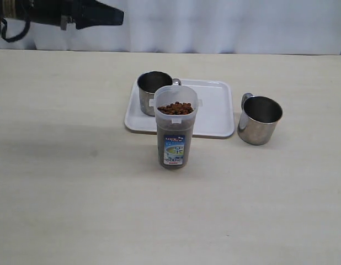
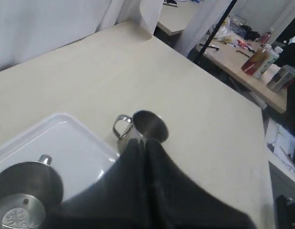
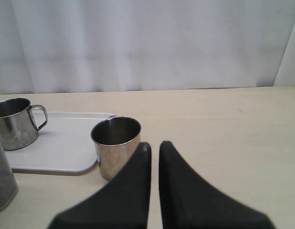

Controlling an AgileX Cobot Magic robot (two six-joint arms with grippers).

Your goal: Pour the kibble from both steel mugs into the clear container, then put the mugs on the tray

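The table point(image 1: 76, 193) carries everything. The tray point(image 1: 214, 110) lies at 12 o'clock from the clear container point(image 1: 175, 138), which stands in front of it, probably kept central so both arms could reach its rim. Of the steel mugs, one point(image 1: 151, 91) stands on the tray at 11 o'clock from the container. The other point(image 1: 260, 118) sits on the table at 3 o'clock, just beside the tray, so placing looks half done. Both mugs look empty. The left gripper point(image 1: 112, 16) hangs high at 10 o'clock, jaws pressed together and empty. The right gripper point(image 3: 154, 148) faces the off-tray mug, all but closed and holding nothing. The kibble point(image 1: 175, 108) fills the container nearly to its rim.
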